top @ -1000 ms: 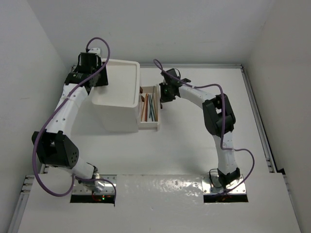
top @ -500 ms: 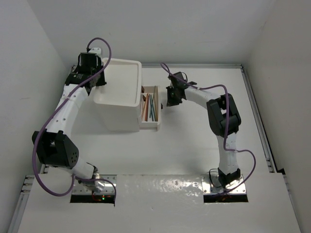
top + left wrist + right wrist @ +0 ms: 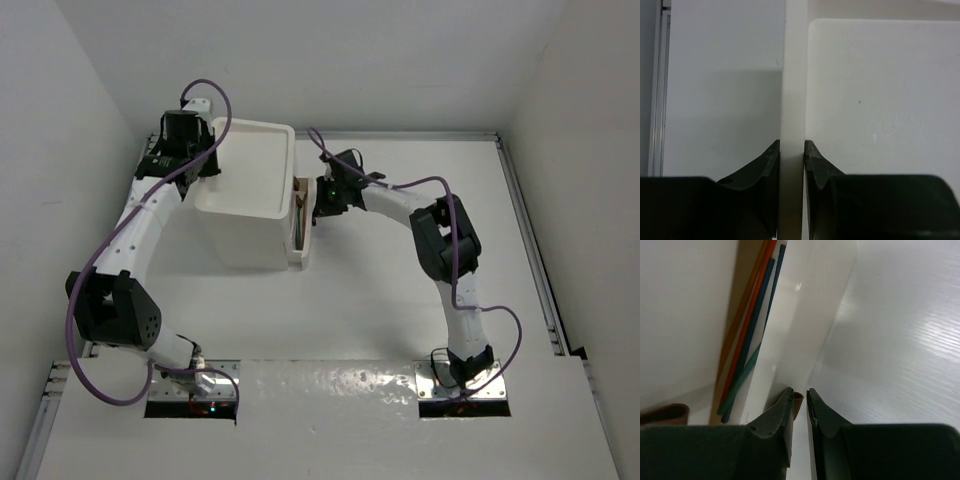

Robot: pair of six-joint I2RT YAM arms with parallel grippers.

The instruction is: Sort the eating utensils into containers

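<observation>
Reaching: left hand [image 3: 791, 150] clamped tight on unit rim [image 3: 792, 75] | right hand [image 3: 799, 391] bent in, pushing drawer front

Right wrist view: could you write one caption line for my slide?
Right fingers push the front of a slightly open white drawer holding orange, teal and blue utensils.

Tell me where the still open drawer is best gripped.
By the small brown knob on the drawer front, coming from the right. The front is flat, so the knob alone sticks out from it.
</observation>
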